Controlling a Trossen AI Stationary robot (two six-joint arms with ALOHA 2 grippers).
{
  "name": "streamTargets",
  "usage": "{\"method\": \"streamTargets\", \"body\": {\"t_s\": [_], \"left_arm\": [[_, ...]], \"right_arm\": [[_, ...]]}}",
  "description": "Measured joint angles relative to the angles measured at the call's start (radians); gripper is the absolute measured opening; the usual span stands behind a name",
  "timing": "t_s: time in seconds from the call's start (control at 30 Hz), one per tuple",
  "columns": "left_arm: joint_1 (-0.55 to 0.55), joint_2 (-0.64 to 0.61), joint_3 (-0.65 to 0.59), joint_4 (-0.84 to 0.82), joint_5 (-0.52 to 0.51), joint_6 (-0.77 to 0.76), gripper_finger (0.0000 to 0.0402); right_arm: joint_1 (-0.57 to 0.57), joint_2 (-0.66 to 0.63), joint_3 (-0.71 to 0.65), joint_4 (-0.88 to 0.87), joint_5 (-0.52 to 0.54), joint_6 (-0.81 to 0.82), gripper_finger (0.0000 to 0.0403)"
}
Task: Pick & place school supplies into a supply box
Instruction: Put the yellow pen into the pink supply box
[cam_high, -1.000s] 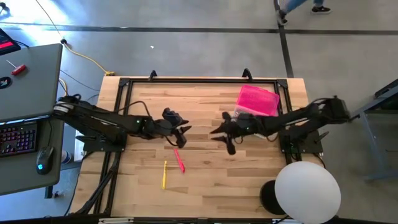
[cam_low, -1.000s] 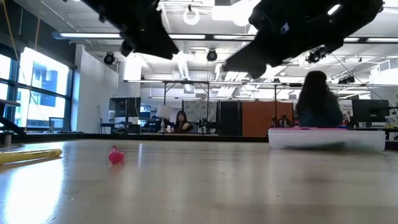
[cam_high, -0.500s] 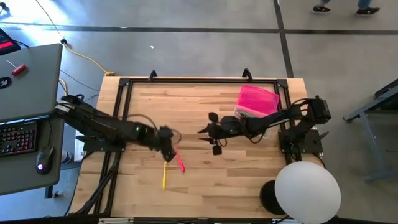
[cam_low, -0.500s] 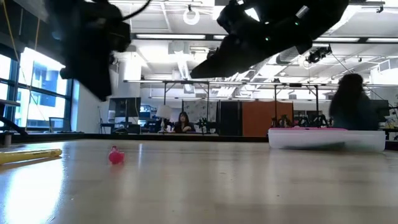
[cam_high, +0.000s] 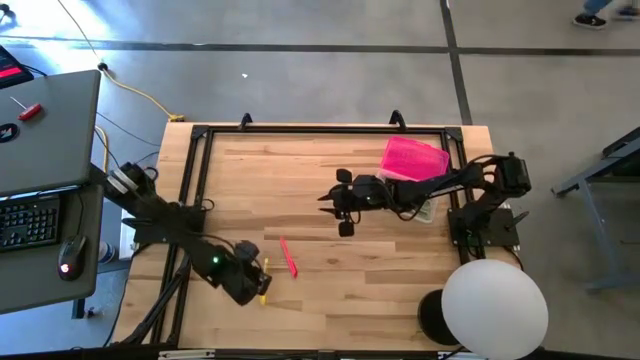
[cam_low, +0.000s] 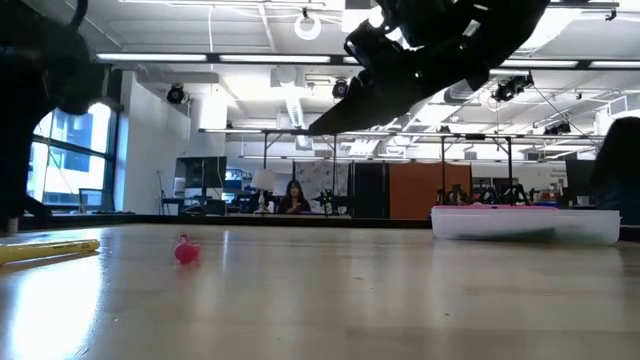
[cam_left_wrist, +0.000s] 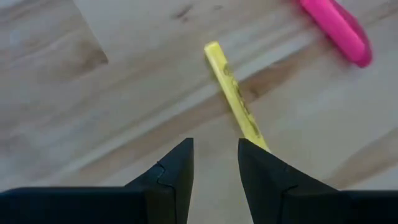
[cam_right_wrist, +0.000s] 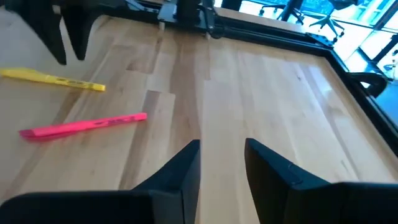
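A yellow pen (cam_left_wrist: 236, 99) and a pink pen (cam_high: 288, 257) lie flat on the wooden table near its front middle. My left gripper (cam_left_wrist: 216, 149) points down at the table, open, just above and beside the yellow pen's near end (cam_high: 263, 295). It touches nothing. My right gripper (cam_right_wrist: 222, 149) hovers open above the table's middle (cam_high: 324, 203), aimed toward the table's left side, with nothing between its fingers. The supply box (cam_high: 413, 160), clear with a pink lid on top, rests on the table at the far right and also shows in the low view (cam_low: 525, 222).
A black frame (cam_high: 300, 130) runs around the table's far and side edges. A white round lamp (cam_high: 494, 308) stands at the near right corner. A grey desk with a keyboard (cam_high: 30, 215) is beyond the left edge. People sit in the room behind.
My left gripper has swung from the table's middle toward the near edge and somewhat left. It has sunk, rolled and tipped to point down over the yellow pen. My right gripper has gone a little toward the table's left. Both pens and the box have kept still.
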Motion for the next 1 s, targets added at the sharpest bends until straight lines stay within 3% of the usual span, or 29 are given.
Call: {"method": "streamTargets", "body": {"t_s": [0.1,0.53,0.73,1.0], "left_arm": [[0.002,0.043,0.002,0.067,-0.003,0.007,0.0156],[0.001,0.068,0.02,0.041,-0.067,-0.016,0.0156],[0.001,0.067,0.041,0.045,-0.147,0.002,0.0156],[0.014,0.129,0.038,0.066,-0.149,0.003,0.0156]], "right_arm": [[-0.006,0.0,0.0,0.005,0.001,0.002,0.0103],[-0.011,0.0,0.0,0.048,-0.001,0.003,0.0103],[-0.015,0.0,0.0,0.056,-0.003,0.004,0.0103],[-0.016,-0.001,0.0,0.049,-0.003,0.004,0.0103]]}}
